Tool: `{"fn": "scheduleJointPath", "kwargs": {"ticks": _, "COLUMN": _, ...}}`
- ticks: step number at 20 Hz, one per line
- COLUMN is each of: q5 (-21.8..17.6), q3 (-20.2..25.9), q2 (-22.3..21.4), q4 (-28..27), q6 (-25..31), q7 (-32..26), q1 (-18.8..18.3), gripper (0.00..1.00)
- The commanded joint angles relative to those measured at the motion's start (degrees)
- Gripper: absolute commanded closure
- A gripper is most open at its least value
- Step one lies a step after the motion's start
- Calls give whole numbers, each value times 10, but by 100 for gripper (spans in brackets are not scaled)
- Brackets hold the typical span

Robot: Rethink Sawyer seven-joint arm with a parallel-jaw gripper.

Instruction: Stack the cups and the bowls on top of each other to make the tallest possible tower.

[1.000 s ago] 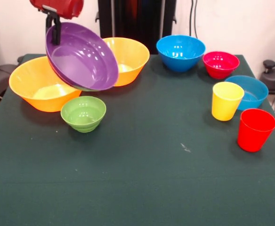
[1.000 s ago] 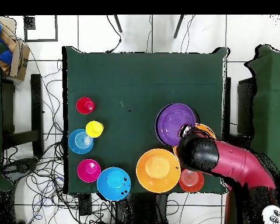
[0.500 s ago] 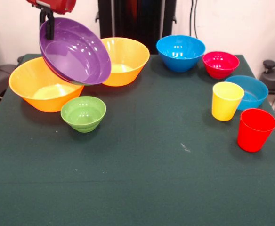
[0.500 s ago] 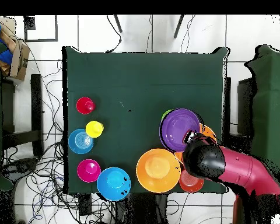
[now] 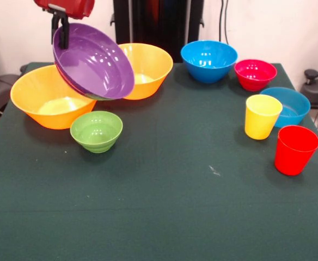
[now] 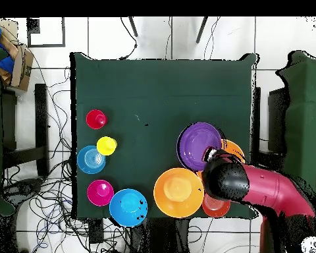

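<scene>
My gripper (image 5: 61, 31) is shut on the far rim of the wide purple bowl (image 5: 93, 62), which hangs tilted above the table. It overlaps the two large yellow-orange bowls, one at the left (image 5: 44, 100) and one behind (image 5: 151, 65). A small green bowl (image 5: 96, 130) sits just below it. From overhead the purple bowl (image 6: 199, 143) lies beside the arm's head (image 6: 225, 179) and hides the green bowl. A yellow cup (image 5: 262, 116) and a red cup (image 5: 295, 149) stand at the right. No tower is in view.
At the back right are a deep blue bowl (image 5: 209, 60), a pink-red bowl (image 5: 255, 73) and a shallow blue bowl (image 5: 291, 106). Overhead, a small orange bowl (image 6: 215, 206) sits by the arm, next to a large yellow-orange bowl (image 6: 178, 192).
The purple bowl swung a little left and up, then came back right and down to about where it was. My gripper kept hold of it. Nothing else moved.
</scene>
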Motion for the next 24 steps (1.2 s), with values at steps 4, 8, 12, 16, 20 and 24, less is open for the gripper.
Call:
{"fn": "scheduleJointPath", "kwargs": {"ticks": 4, "q5": -62, "q3": 57, "q2": 7, "q4": 34, "q6": -68, "q7": -42, "q1": -25, "gripper": 100}}
{"fn": "scheduleJointPath", "kwargs": {"ticks": 8, "q5": -61, "q3": 85, "q2": -9, "q4": 51, "q6": -65, "q7": -68, "q1": -65, "gripper": 100}}
{"fn": "scheduleJointPath", "kwargs": {"ticks": 12, "q5": -68, "q3": 104, "q2": -16, "q4": 58, "q6": -60, "q7": -78, "q1": -90, "gripper": 100}}
{"fn": "scheduleJointPath", "kwargs": {"ticks": 16, "q5": -84, "q3": 109, "q2": -12, "q4": 61, "q6": -72, "q7": -65, "q1": -100, "gripper": 100}}
{"fn": "scheduleJointPath", "kwargs": {"ticks": 20, "q5": -99, "q3": 117, "q2": -10, "q4": 61, "q6": -72, "q7": -61, "q1": -105, "gripper": 100}}
{"fn": "scheduleJointPath", "kwargs": {"ticks": 24, "q5": -104, "q3": 121, "q2": -8, "q4": 66, "q6": -78, "q7": -47, "q1": -111, "gripper": 100}}
